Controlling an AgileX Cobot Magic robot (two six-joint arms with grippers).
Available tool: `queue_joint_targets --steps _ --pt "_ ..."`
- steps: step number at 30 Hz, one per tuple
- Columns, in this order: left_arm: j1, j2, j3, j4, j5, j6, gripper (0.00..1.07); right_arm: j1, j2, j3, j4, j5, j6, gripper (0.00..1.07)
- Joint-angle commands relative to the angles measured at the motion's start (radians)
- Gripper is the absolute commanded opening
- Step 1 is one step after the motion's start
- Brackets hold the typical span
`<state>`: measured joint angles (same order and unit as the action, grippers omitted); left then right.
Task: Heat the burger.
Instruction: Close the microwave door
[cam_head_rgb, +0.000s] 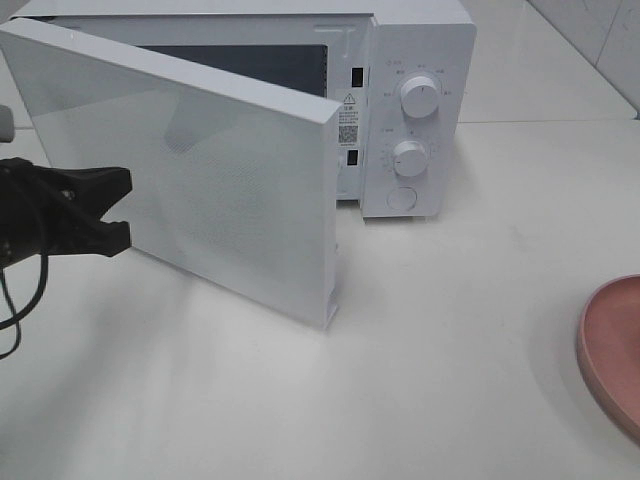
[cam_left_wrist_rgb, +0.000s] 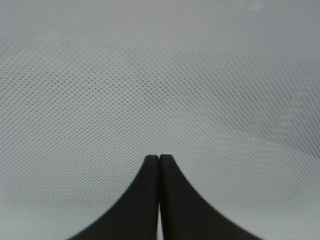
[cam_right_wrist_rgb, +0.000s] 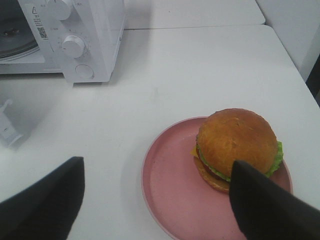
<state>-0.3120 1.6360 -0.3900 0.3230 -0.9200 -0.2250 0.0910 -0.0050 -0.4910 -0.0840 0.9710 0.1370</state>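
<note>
Only the right wrist view shows us the burger (cam_right_wrist_rgb: 236, 149): glossy brown bun, lettuce and cheese edging out, sitting on the pink plate (cam_right_wrist_rgb: 170, 185). The right gripper (cam_right_wrist_rgb: 157, 200) hangs above it, fingers wide apart. The left gripper (cam_left_wrist_rgb: 159, 162), fingers pressed together, faces the open microwave door (cam_head_rgb: 210, 190).

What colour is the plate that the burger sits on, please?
Pink; the plate under the burger shows best in the right wrist view.
</note>
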Motion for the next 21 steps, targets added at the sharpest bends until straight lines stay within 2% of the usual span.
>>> queue_joint_targets --steps 1,5,8,10,13,16,17,21 --pt "-0.045 0.023 -0.037 -0.063 -0.008 0.017 0.00 -0.007 -0.026 0.001 0.001 -0.008 -0.006 0.76" --pt "-0.134 0.086 -0.109 -0.145 -0.008 0.046 0.00 -0.007 -0.026 0.001 0.001 -0.008 -0.006 0.76" --pt "-0.159 0.110 -0.136 -0.174 -0.007 0.046 0.00 -0.007 -0.026 0.001 0.001 -0.008 -0.006 0.76" --pt "-0.199 0.149 -0.186 -0.217 0.011 0.046 0.00 -0.007 -0.026 0.001 0.001 -0.008 -0.006 0.76" --pt "-0.220 0.170 -0.214 -0.242 0.024 0.046 0.00 -0.007 -0.026 0.001 0.001 -0.008 -0.006 0.76" --pt "-0.248 0.200 -0.267 -0.274 0.053 0.064 0.00 -0.007 -0.026 0.001 0.001 -0.008 -0.006 0.76" --pt "-0.263 0.217 -0.302 -0.292 0.070 0.091 0.00 -0.007 -0.026 0.001 0.001 -0.008 -0.006 0.76" --pt "-0.281 0.244 -0.358 -0.323 0.100 0.102 0.00 -0.007 -0.026 0.001 0.001 -0.008 -0.006 0.76"
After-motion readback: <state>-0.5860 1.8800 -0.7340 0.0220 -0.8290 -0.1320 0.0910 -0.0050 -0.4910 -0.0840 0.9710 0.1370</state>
